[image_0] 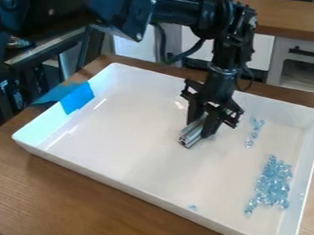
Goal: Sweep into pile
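My gripper (203,123) hangs over the upper middle of the white tray (120,127), pointing down, shut on a silvery metal bar (191,133) whose end juts out toward the lower left. To its right, near the tray's right side, lies a loose heap of clear light-blue pieces (272,180). A smaller strand of blue pieces (254,131) lies above that heap, apart from it and just right of the gripper. One small blue piece (192,207) sits alone by the tray's front wall.
Raised walls surround the tray, which stands on a wooden table (70,195). Blue tape (77,98) covers part of its upper left wall. Behind are a wooden counter (280,17) and a white cabinet with a dark handle.
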You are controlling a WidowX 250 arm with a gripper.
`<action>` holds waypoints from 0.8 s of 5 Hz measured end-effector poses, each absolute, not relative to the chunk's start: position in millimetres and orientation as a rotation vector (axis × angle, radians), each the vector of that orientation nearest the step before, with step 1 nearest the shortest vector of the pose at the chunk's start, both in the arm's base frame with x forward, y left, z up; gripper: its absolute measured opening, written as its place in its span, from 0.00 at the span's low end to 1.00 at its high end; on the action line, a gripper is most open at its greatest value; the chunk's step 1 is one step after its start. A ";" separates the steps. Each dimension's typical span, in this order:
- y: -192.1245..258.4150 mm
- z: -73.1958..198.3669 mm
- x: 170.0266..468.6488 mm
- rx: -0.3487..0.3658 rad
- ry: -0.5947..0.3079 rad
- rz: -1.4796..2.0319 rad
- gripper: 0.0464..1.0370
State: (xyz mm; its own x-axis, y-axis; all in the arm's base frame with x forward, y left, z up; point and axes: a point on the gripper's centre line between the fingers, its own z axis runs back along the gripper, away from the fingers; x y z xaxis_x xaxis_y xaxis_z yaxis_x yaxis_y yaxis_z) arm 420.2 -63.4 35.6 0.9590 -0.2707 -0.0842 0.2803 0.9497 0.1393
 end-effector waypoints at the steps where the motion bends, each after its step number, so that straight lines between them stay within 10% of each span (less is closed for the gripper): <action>1: -75.1 35.4 418.9 0.152 0.062 -0.306 0.34; 4: -97.5 31.4 406.8 0.139 0.031 -0.469 0.34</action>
State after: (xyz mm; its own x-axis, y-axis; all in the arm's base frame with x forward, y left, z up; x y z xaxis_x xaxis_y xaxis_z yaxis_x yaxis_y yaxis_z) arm 406.8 -97.5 31.4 0.8916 -0.4486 -0.0620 0.4529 0.8825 0.1267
